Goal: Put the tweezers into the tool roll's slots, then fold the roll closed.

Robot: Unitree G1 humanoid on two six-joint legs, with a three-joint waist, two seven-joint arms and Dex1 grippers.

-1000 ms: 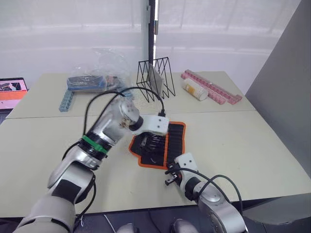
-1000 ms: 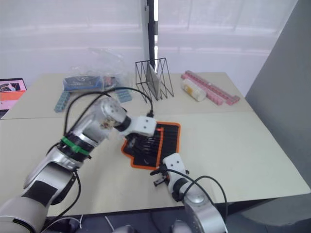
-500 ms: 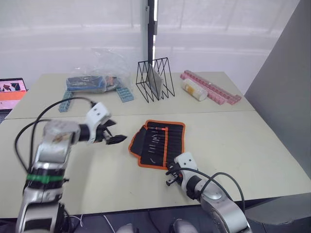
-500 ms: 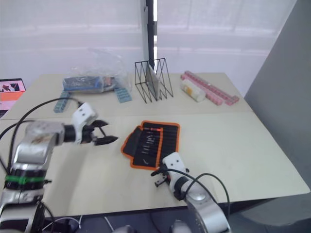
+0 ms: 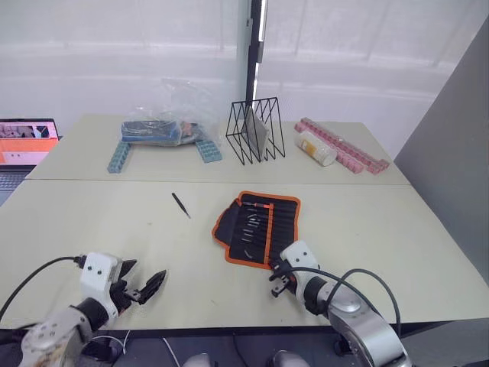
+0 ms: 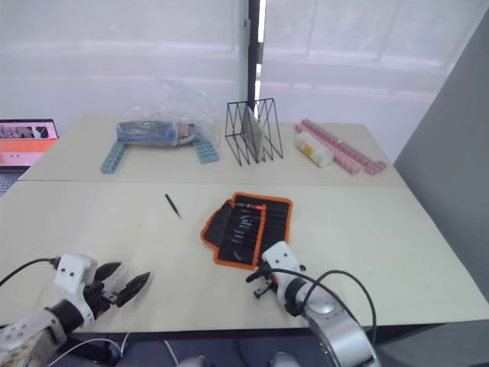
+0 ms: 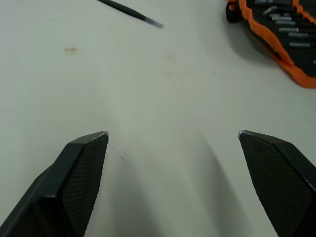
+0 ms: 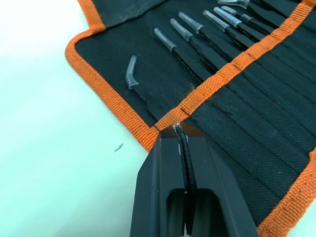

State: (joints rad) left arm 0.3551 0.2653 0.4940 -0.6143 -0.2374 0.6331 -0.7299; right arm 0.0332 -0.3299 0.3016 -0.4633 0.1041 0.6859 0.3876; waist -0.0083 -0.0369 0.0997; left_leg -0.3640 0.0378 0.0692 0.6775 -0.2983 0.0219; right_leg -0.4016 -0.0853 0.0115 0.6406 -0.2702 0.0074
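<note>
One tweezer (image 5: 181,205) is lying loose on the desk (image 5: 382,222), well ahead of your left gripper (image 5: 144,288) and off to one side of its jaws. It is lying slanted, so its long line is crossing your reach. Your left jaws are spread wide and holding nothing. The roll (image 5: 260,228) is lying open, with other tweezers sitting in its slots (image 8: 256,94). Your right gripper (image 8: 181,136) is touching the roll's near orange edge, jaws pressed together. Both arms are sitting well apart from the loose tweezer; the left looks like the one to send.
</note>
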